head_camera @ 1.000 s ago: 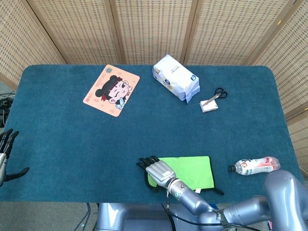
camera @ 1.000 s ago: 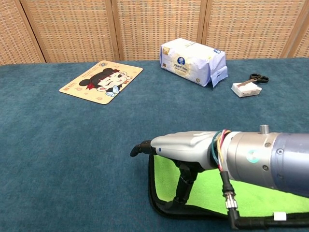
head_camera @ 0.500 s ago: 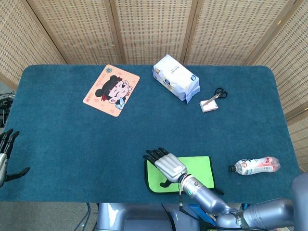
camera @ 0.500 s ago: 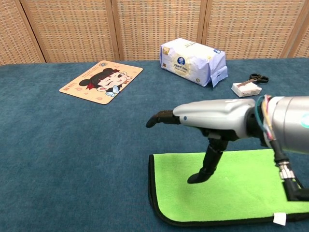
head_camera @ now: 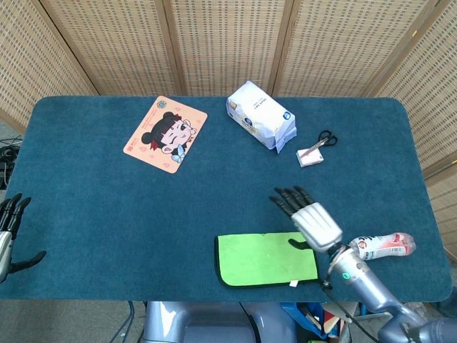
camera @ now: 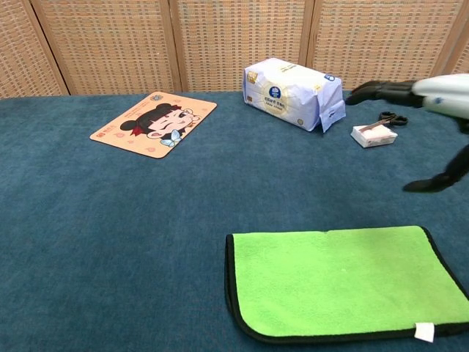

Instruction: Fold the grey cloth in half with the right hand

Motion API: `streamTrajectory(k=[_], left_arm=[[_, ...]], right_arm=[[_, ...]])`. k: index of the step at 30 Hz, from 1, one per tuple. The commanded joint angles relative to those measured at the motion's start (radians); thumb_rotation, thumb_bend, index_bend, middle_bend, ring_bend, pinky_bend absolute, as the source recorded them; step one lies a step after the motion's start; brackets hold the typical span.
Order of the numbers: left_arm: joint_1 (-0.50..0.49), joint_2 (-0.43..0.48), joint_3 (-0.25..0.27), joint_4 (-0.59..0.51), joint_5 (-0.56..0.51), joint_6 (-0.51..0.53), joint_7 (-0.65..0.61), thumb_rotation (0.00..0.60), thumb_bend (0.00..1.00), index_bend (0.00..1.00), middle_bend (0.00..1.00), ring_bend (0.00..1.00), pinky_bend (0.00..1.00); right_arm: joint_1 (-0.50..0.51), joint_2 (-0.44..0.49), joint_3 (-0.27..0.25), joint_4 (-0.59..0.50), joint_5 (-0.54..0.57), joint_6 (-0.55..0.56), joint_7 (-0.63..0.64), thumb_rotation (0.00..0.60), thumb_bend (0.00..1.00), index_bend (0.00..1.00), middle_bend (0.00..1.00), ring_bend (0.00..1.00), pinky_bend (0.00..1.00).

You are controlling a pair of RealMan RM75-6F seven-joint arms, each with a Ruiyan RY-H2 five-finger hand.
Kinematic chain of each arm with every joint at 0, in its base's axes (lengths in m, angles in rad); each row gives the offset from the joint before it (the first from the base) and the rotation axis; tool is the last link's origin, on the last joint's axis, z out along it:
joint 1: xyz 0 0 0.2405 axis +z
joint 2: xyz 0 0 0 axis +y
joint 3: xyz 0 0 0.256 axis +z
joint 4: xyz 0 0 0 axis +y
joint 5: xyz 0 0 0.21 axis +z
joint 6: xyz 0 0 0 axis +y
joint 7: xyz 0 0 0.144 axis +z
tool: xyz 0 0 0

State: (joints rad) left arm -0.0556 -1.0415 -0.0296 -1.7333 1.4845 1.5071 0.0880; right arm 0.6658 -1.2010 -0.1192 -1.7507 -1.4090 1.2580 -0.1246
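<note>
The cloth (head_camera: 267,259) is laid flat on the bench (head_camera: 107,207), green side up with a dark edge, near the front edge. The right hand (head_camera: 308,218) is held above the cloth's right end, fingers spread, nothing gripped. A bottle (head_camera: 378,246) is seen just right of the cloth. The left hand (head_camera: 10,232) is parked far left of the cloth, fingers apart.
</note>
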Motion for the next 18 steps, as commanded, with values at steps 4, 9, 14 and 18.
streamTrajectory(k=[4,9,14,18], left_arm=[[0.024,0.003,0.011,-0.030,0.026,0.042,0.000,0.600,0.16,0.00,0.00,0.00,0.00],[0.043,-0.012,0.020,-0.060,0.016,0.057,0.070,0.600,0.15,0.00,0.00,0.00,0.00],[0.037,-0.029,0.028,-0.060,0.041,0.050,0.120,0.600,0.15,0.00,0.00,0.00,0.00],[0.034,-0.037,0.030,-0.048,0.053,0.047,0.124,0.600,0.15,0.00,0.00,0.00,0.00]], right_arm=[[-0.203,0.032,-0.055,0.214,-0.093,0.202,0.187,0.600,0.19,0.02,0.00,0.00,0.00],[-0.326,0.019,-0.036,0.231,-0.074,0.331,0.215,0.600,0.10,0.00,0.00,0.00,0.00],[-0.399,0.022,-0.017,0.208,-0.075,0.414,0.212,0.600,0.00,0.00,0.00,0.00,0.00],[-0.440,0.039,-0.009,0.174,-0.091,0.449,0.204,0.600,0.00,0.00,0.00,0.00,0.00]])
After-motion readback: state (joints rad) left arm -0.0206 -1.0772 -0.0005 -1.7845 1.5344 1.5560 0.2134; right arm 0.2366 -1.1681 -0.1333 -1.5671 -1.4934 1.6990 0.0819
